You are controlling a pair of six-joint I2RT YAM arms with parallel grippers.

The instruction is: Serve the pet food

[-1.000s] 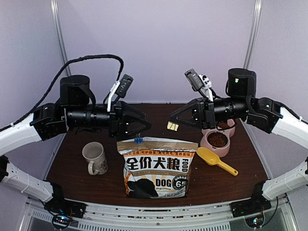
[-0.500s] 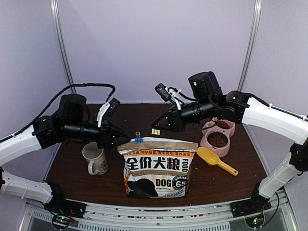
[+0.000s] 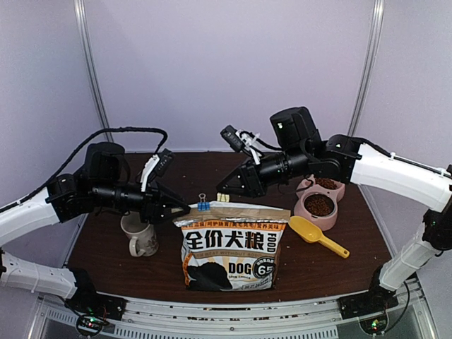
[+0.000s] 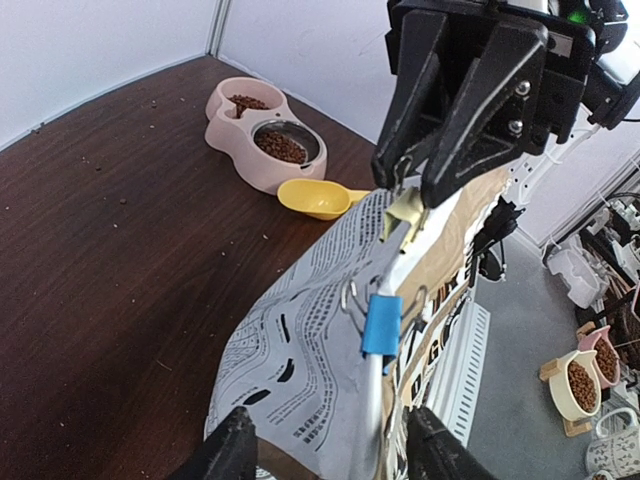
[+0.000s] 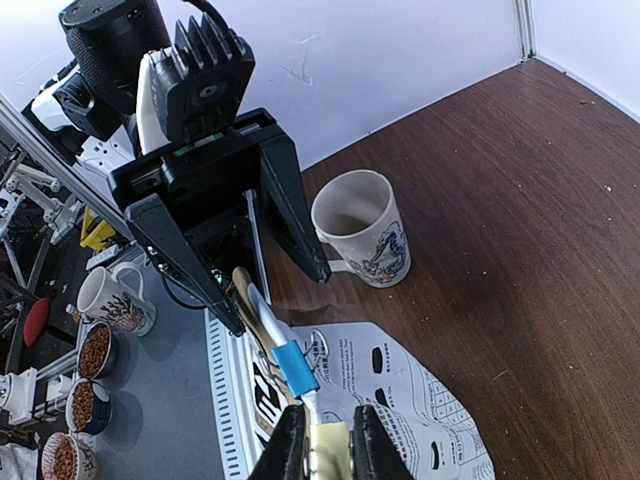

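Rising from the bottom corners of the top view, both arms are bent inward over the bag [image 3: 232, 247]. The left gripper [image 3: 185, 207] is partly open, its fingers [image 4: 232, 452] straddling the bag's top edge. The right gripper [image 3: 222, 198] is drawn almost closed at that edge; a pinch cannot be confirmed. The bag is stood upright, print facing the near edge, its seam running left to right under a blue clip [image 3: 203, 205]. Pet food [image 3: 319, 205] is seen in the pink double bowl [image 3: 314, 222] at centre right. The dark wooden table [image 3: 318, 272] is backed by pale walls [image 3: 226, 70].
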